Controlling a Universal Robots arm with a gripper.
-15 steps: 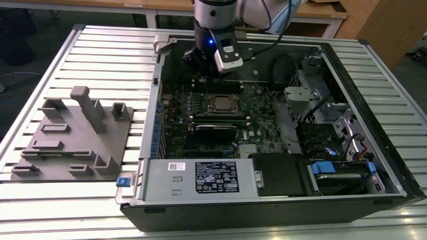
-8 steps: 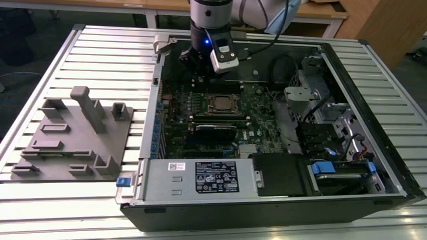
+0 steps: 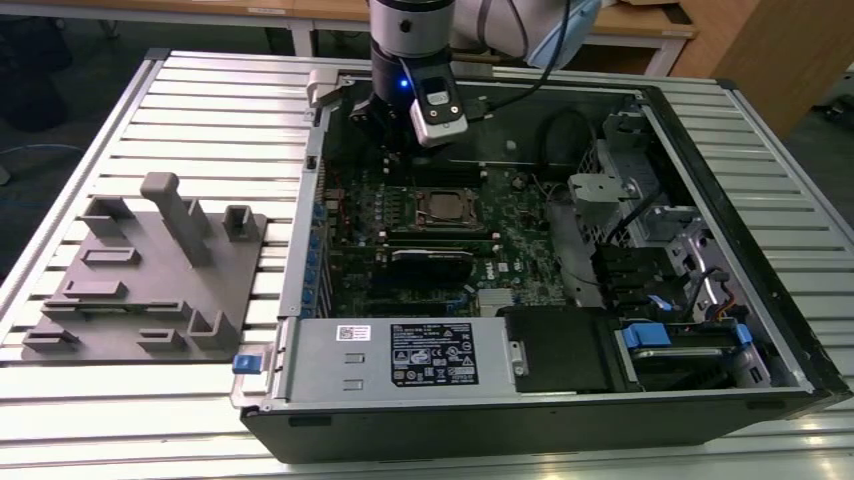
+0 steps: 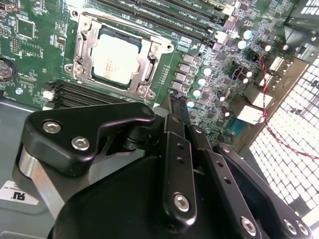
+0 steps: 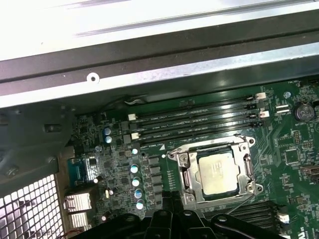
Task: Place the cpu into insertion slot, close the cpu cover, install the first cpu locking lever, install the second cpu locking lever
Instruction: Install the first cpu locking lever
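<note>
**Hovering shut beside a seated chip**

Shows, in the exterior view, the black two-fingered tool (image 3: 386,142) hanging inside the open black-and-grey computer case (image 3: 534,440). Puts it at about 11 o'clock from the small flat square cpu with the dull silver-grey metal top (image 3: 445,207), clear of the chip and touching nothing. Has the black fingers (image 4: 174,144) together at the tips in both wrist views, with nothing clamped between.

Finds the cpu lying flat in the small square insertion slot with the silvery metal rim (image 3: 419,208), set amid the green circuit board (image 3: 523,212). Has the thin silvery metal cpu cover (image 5: 185,175), a frame plate with a square window, down over the chip's edges, with the grey top bare through the window. Cannot tell whether the locking levers are latched.

Sets four long black memory slots (image 5: 194,121) just beside the socket, between it and the case wall. Places a silver power-supply box with a black-and-white label (image 3: 334,350) at 6 o'clock of the board. Places a grey moulded fixture block with upright pegs (image 3: 147,300) at 9 o'clock of the case, resting on the pale slatted metal worktop (image 3: 200,100).
</note>
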